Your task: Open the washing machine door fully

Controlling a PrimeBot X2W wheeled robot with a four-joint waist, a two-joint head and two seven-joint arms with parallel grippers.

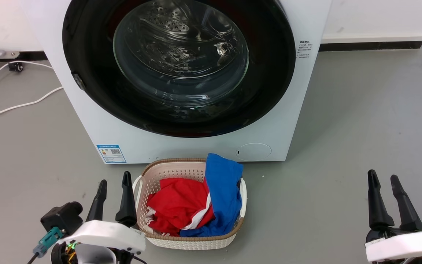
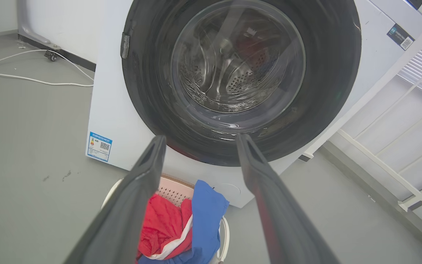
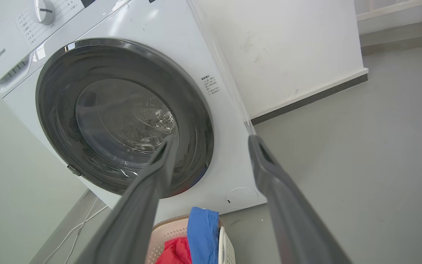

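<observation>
Two grippers sit low in the head view, fingers parted and holding nothing: the left gripper before the washer's left corner, the right gripper out past its right side. The door lies closed against the washer's front, and a basket of clothes stands just before the washer. Left wrist view: spread fingers frame the door's lower rim, apart from it. Right wrist view: spread fingers frame the washer's lower right corner.
</observation>
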